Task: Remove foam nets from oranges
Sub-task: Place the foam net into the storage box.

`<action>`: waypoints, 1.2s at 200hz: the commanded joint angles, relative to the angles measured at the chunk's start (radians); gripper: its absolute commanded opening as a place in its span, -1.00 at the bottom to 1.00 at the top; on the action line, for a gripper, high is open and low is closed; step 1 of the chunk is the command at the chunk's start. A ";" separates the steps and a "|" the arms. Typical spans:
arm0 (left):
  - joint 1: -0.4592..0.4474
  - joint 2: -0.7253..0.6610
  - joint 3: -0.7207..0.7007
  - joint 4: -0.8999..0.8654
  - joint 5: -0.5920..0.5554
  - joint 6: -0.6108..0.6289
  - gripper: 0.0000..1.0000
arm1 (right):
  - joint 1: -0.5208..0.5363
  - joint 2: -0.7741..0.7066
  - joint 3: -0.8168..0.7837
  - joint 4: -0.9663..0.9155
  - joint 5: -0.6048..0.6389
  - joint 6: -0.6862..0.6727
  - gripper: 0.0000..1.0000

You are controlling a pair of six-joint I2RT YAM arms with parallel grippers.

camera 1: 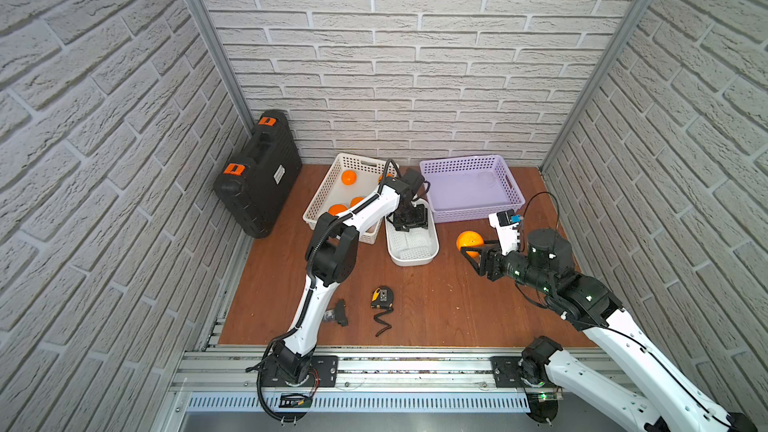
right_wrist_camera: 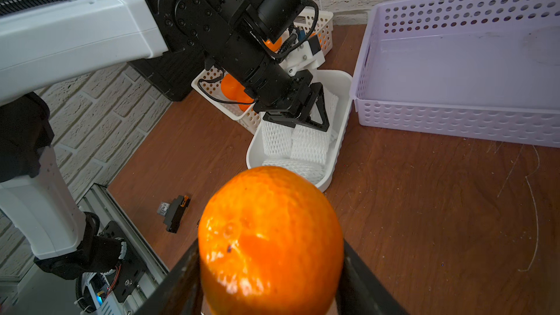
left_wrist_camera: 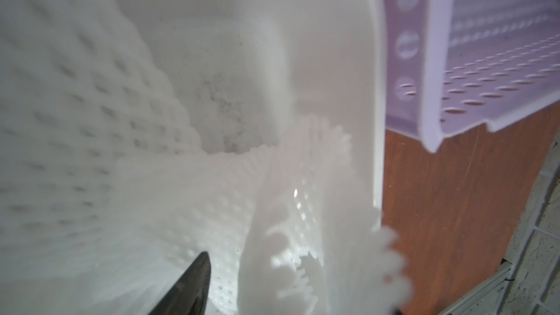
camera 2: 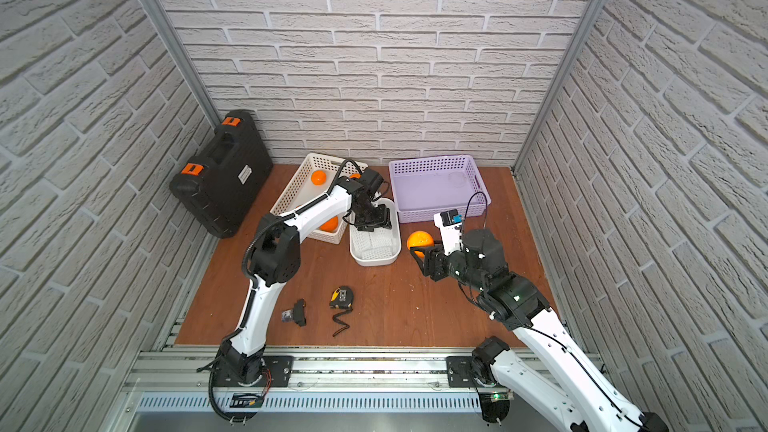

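Holds round bare bright-orange fruit (right_wrist_camera: 269, 231) clamped in black jaws of right gripper (camera 1: 474, 248), hangs left gripper (right_wrist_camera: 295, 122), jaws parted, over white foam mesh nets (right_wrist_camera: 306, 146) in white oval plastic tub (right_wrist_camera: 336, 78).

Bright even light; foam nets (left_wrist_camera: 91, 116) blurred; orange (right_wrist_camera: 269, 237) glare.
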 commanded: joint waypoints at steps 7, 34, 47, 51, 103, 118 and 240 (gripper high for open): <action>0.003 -0.036 0.033 -0.060 -0.012 0.021 0.52 | 0.000 0.000 0.000 0.014 0.020 -0.007 0.01; 0.002 -0.070 0.035 -0.066 -0.007 0.017 0.67 | 0.000 0.008 0.008 0.017 0.024 -0.003 0.01; 0.002 -0.088 0.033 -0.064 -0.003 0.012 0.78 | 0.000 0.012 0.012 0.017 0.026 -0.001 0.02; 0.002 -0.093 0.032 -0.062 -0.001 0.011 0.81 | 0.000 0.013 0.013 0.015 0.028 -0.002 0.02; -0.007 -0.158 0.034 -0.034 0.028 0.002 0.95 | 0.000 0.021 0.022 0.010 0.050 0.004 0.02; -0.006 -0.183 0.034 -0.024 0.035 0.000 0.97 | 0.000 0.019 0.022 0.007 0.058 0.005 0.02; 0.241 -0.899 -0.612 0.311 -0.263 -0.089 0.97 | 0.041 0.294 0.118 0.139 -0.047 -0.011 0.02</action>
